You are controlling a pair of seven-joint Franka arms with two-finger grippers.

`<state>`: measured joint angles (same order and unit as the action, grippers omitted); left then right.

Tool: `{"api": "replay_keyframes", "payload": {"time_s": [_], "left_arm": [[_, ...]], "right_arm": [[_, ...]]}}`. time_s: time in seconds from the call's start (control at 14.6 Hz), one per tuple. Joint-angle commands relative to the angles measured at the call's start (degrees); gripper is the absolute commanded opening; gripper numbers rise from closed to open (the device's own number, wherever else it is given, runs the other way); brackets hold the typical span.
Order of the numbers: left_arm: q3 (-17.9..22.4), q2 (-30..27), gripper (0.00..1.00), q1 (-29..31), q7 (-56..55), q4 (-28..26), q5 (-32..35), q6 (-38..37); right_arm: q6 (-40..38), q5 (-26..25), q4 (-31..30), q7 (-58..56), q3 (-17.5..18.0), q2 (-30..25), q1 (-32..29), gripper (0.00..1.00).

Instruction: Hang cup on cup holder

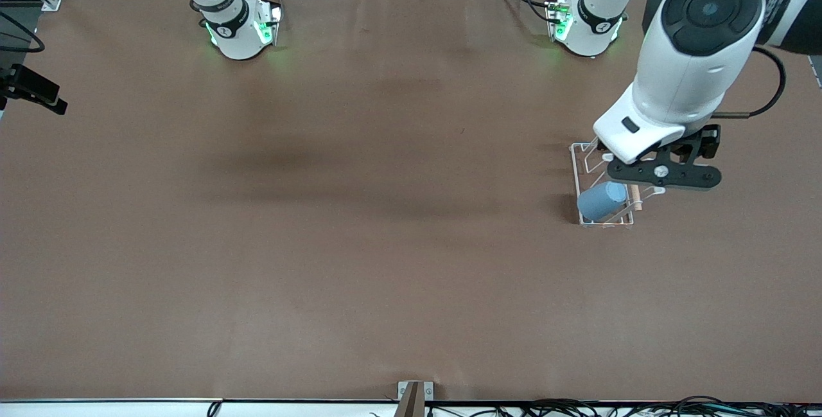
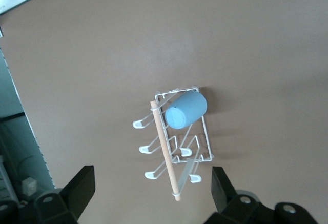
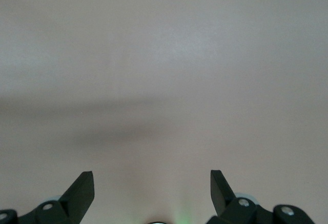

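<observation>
The light blue cup [image 1: 602, 201] sits tilted on a prong of the white wire cup holder [image 1: 581, 160], at the holder's end nearer the front camera, on its side toward the right arm's end. In the left wrist view the cup [image 2: 185, 109] rests beside the wooden dowel [image 2: 165, 147] of the holder [image 2: 207, 142]. My left gripper [image 1: 664, 176] hovers over the holder, open and empty [image 2: 152, 183], apart from the cup. My right gripper [image 3: 152, 183] is open and empty over bare table; that arm waits.
The brown table cover [image 1: 359, 224] spreads wide around the holder. The two arm bases [image 1: 241, 28] stand along the table's edge farthest from the front camera. A black clamp [image 1: 32, 89] sticks in at the right arm's end.
</observation>
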<state>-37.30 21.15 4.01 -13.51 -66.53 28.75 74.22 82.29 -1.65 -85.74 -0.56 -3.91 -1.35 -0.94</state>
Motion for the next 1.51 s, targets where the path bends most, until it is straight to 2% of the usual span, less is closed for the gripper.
{"api": "replay_keyframes", "payload": {"time_s": [0.0, 0.14, 0.34, 0.55, 0.76, 1.1, 1.44], "left_arm": [[8.1, -6.3, 1.0, -1.5, 0.5, -2.6, -8.9, 1.7], [17.9, -9.8, 1.0, -5.0, 0.6, -3.9, -16.4, 1.8], [23.7, -14.3, 1.0, -5.5, 1.1, -8.1, -22.3, 3.0], [27.1, -20.4, 1.0, -4.5, 1.2, -16.1, -26.1, 7.5], [29.6, -24.5, 1.0, -4.3, 1.4, -20.1, -29.9, 8.4], [31.6, -29.0, 1.0, -3.0, 12.2, -28.1, -30.0, 12.3], [31.8, -29.1, 1.0, -3.0, 11.8, -28.7, -29.5, 12.8]], "right_arm": [[1.1, -0.5, -2.5, 0.3, 0.4, -2.1, -0.4, 1.0], [0.6, -0.5, -1.7, 0.5, 0.3, -2.1, -0.5, 1.0], [0.4, -0.6, -0.3, -0.1, 0.3, -1.9, -0.6, 1.0], [-0.6, -0.5, -0.2, -0.1, 0.3, -1.9, -0.3, 1.0], [-0.6, -0.5, -0.2, 0.3, 0.6, -1.8, 0.1, 1.0], [-0.6, -0.5, -0.4, 0.2, 0.5, -1.8, -0.2, 1.0], [-0.2, -0.5, -0.4, 0.2, 0.6, -1.7, -0.3, 1.0]]}}
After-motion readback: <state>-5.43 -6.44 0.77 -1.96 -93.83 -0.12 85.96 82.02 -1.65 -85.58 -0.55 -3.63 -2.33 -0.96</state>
